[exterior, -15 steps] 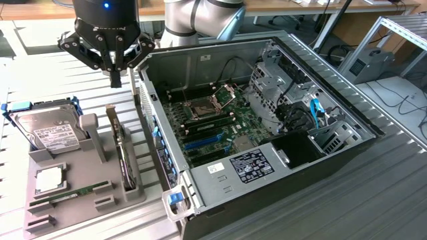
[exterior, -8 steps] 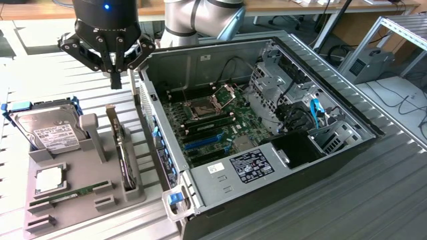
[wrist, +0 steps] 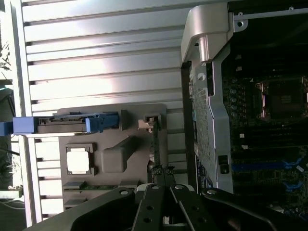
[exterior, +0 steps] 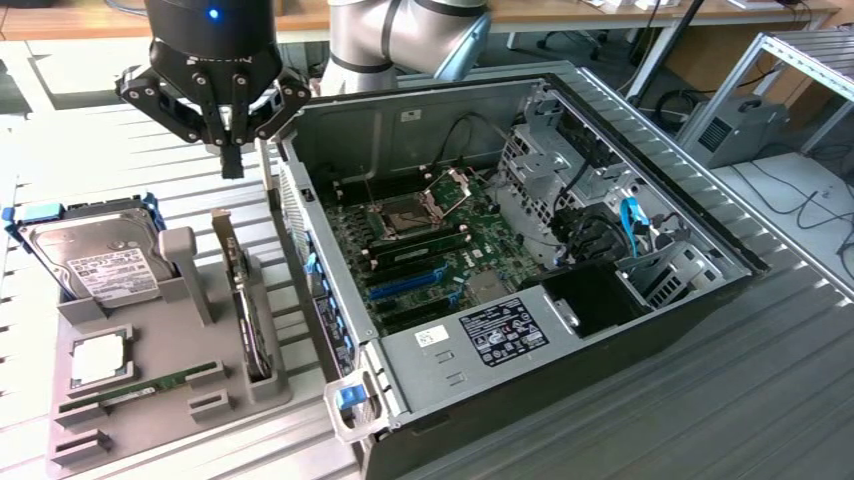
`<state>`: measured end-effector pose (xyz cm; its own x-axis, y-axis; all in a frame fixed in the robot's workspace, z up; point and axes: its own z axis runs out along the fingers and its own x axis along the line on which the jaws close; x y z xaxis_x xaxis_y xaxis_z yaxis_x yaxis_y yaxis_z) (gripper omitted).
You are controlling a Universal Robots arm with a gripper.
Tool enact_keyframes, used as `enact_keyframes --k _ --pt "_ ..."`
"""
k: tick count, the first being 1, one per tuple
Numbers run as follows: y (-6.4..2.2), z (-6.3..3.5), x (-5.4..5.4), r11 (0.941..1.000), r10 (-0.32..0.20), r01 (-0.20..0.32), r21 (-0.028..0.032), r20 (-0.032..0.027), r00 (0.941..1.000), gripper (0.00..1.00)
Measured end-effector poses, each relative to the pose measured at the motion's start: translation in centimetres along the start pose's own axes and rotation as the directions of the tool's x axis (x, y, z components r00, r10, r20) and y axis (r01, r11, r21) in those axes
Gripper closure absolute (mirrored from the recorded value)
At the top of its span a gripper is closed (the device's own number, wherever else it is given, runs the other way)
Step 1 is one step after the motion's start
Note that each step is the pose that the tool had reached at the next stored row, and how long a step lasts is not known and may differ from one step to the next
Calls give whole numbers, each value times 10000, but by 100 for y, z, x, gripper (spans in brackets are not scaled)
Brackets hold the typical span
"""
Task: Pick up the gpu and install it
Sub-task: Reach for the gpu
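A slatted metal bench carries an open computer case lying on its side, its green motherboard exposed. The case takes up the bench's middle and the side toward the exterior view's right. Just beside it, toward the bench edge on the exterior view's left, a grey holder carries a silver hard drive, a processor chip, a RAM stick and the gpu, which stands on edge in a slot nearest the case. The gripper hangs above the gpu, apart from it, fingers closed together and empty.
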<state>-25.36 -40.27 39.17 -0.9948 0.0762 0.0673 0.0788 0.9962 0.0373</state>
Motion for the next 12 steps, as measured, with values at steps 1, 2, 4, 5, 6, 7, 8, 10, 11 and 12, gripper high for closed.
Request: enact_keyframes --k 1,2,4,5,6,7,8,10,11,12 --pt "0 0 0 10000 0 0 0 1 10000 89" --pt "0 0 0 10000 0 0 1 8 10000 89" --pt "-1 2 0 10000 -5 5 -8 105 9999 89" --pt "-1 3 0 10000 -7 8 -14 176 9998 89" --pt "0 4 0 10000 -11 11 -19 261 9997 89" --pt "0 5 0 10000 -14 15 -25 336 9994 89" --pt "0 7 0 10000 -17 19 -33 425 9991 89" --pt "0 12 -1 10000 -28 32 -53 704 9975 89" --pt "-1 14 -1 10000 -31 36 -60 791 9969 89" --pt "-1 15 -1 10000 -35 41 -65 881 9961 89"
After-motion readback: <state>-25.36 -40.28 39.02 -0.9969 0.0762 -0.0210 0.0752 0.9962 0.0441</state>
